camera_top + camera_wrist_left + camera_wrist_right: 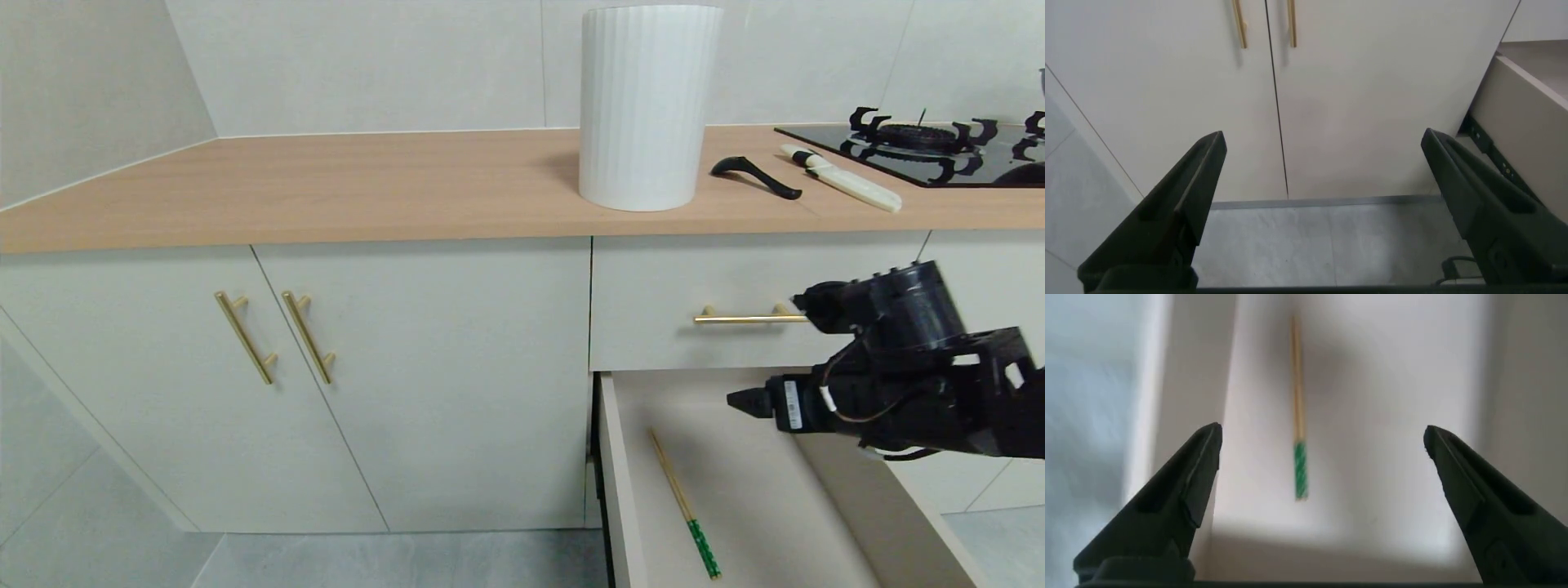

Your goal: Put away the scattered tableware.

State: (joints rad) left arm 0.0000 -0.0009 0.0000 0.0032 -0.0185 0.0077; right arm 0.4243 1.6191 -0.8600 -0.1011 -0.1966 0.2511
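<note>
With chopsticks point(684, 506) lying in the drawer point(618, 482), the right gripper point(744, 401) is being held wide above it. The left gripper point(1321, 145) is being held wide too. The knife point(845, 188) on the counter point(326, 188) is probably being reached for next.

My head camera looks forward and down, from some distance, at the countertop point(326, 188), the cabinet doors point(326, 384) and the open drawer point(616, 490). The left wrist camera sits low behind the left gripper point(1323, 140) and faces these same doors and the floor point(1315, 245) from near. The right wrist camera, behind the right gripper point(1323, 434), looks steeply down into the drawer from close. Its bottom and the chopstick point(1297, 408) are common with the head view.
</note>
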